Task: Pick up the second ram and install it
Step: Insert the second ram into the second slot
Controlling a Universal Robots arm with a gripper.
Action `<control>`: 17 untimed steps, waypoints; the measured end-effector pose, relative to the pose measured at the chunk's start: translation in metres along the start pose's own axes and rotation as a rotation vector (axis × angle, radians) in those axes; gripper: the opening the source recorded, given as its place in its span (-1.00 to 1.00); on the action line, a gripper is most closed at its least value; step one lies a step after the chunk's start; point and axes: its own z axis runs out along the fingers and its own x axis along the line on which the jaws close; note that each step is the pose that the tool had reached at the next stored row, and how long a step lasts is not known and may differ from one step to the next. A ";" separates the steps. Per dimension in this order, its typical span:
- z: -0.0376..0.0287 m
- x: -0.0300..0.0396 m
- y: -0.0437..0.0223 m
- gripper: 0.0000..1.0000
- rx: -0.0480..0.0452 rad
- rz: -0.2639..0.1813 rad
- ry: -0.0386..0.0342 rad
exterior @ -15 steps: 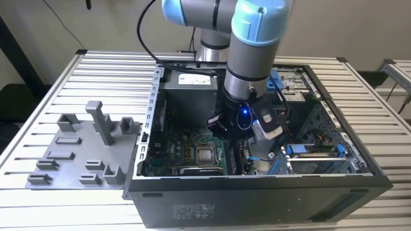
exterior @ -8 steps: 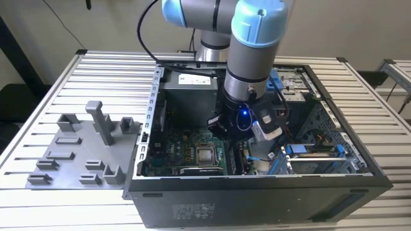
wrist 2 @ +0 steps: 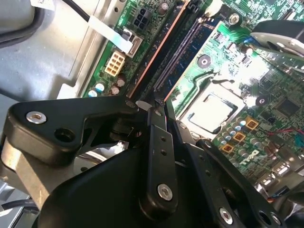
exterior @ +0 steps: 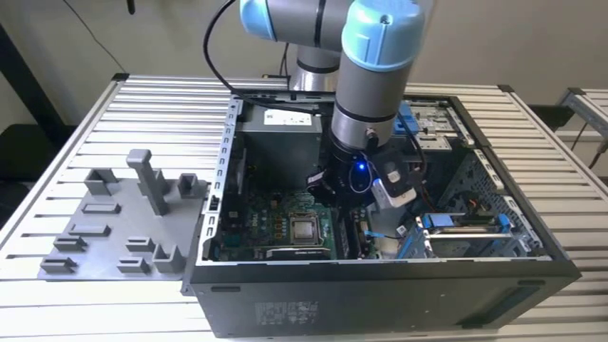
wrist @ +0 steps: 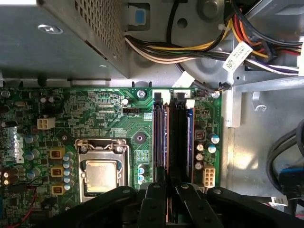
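I have the arm reaching down into the open black case (exterior: 380, 299), which lies on its side on the ribbed metal worktop (exterior: 142, 107). Inside lie the green motherboard (wrist: 109, 118), with its square metal processor socket (wrist: 100, 173), the grey perforated power-supply box (wrist: 47, 42) and a bundle of coloured wires (wrist: 161, 52).

The pincer (wrist 2: 151, 105) is black and jointed. In both wrist views it is drawn narrow, its tips nearly together just above the near end of the long black slots (wrist: 176, 137). I cannot tell whether anything sits between the tips.

The ram (wrist 2: 190, 45), a thin blue-green stick with dark chips, stands on edge in the slots, beside a slot with a coppery edge.

On the worktop at the exterior view's left, a flat grey plastic holder (exterior: 114, 228) carries upright blocks.
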 end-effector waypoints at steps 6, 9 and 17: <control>0.0001 0.0000 0.0000 -0.71 0.0001 0.000 0.0000; 0.0003 0.0000 0.0000 -0.71 -0.0001 0.000 0.0000; 0.0045 0.0001 0.0000 -0.71 -0.0071 0.000 0.0001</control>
